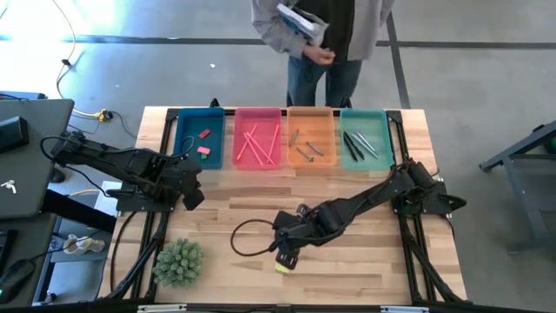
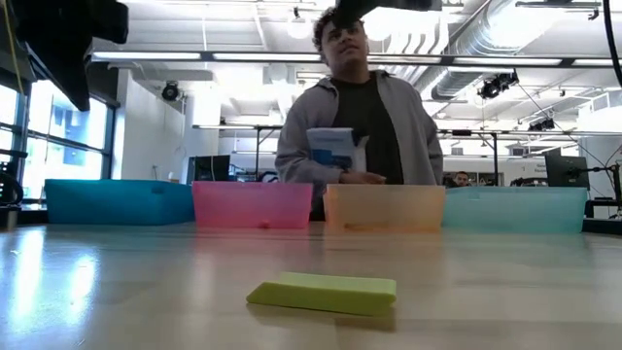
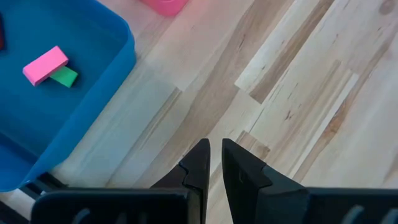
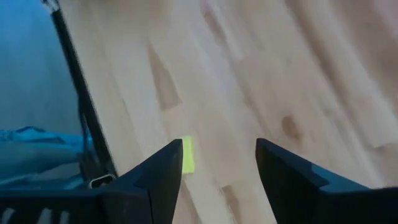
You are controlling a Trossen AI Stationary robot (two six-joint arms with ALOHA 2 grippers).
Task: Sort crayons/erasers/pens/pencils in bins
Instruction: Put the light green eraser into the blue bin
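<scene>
A yellow eraser (image 1: 282,268) lies flat on the table near the front edge; it also shows in the low view (image 2: 326,292). My right gripper (image 1: 287,255) hovers open above it, with the eraser (image 4: 188,154) showing just beside one finger and untouched. My left gripper (image 3: 216,155) is shut and empty over bare wood beside the blue bin (image 1: 185,144). The blue bin holds a pink eraser (image 3: 45,65), a green eraser (image 3: 64,76) and a red eraser (image 1: 206,133). The pink bin (image 1: 258,111) holds long pink sticks, the orange bin (image 1: 311,111) holds crayons (image 1: 307,149), and the teal bin (image 1: 365,113) holds long dark sticks.
The four bins stand in a row along the table's far edge. A person (image 1: 317,43) stands behind them holding a booklet. A green spiky ball (image 1: 178,263) sits at the front left. A black cable loop (image 1: 246,236) lies left of my right gripper.
</scene>
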